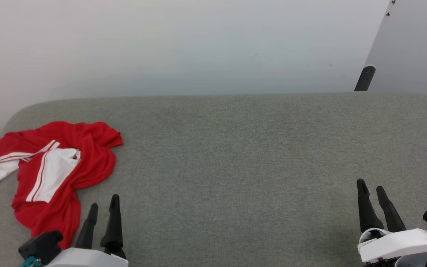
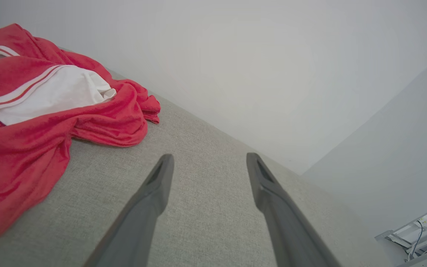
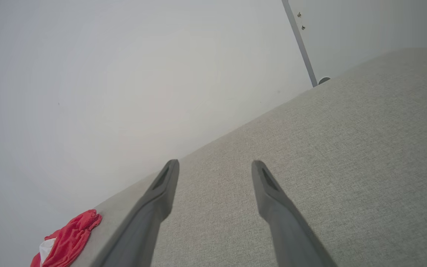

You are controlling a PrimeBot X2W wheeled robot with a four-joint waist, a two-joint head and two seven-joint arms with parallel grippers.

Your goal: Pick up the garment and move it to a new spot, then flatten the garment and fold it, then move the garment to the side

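Note:
The garment (image 1: 87, 159), a red T-shirt with white sleeves and red-and-white stripe trim, lies crumpled at the left end of the grey padded table (image 1: 235, 155). It also fills the left of the left wrist view as the garment (image 2: 20, 148), and shows small as the garment (image 3: 69, 241) in the right wrist view. My left gripper (image 1: 104, 205) stands open just right of the shirt's lower edge, nothing between its fingers (image 2: 158, 185). My right gripper (image 1: 370, 187) is open over bare fabric at the lower right, far from the shirt.
A pale wall runs behind the table. A grey panel (image 1: 413, 44) and a dark post (image 1: 364, 78) stand at the back right. The table's rounded far-left corner (image 1: 24, 109) lies just behind the shirt.

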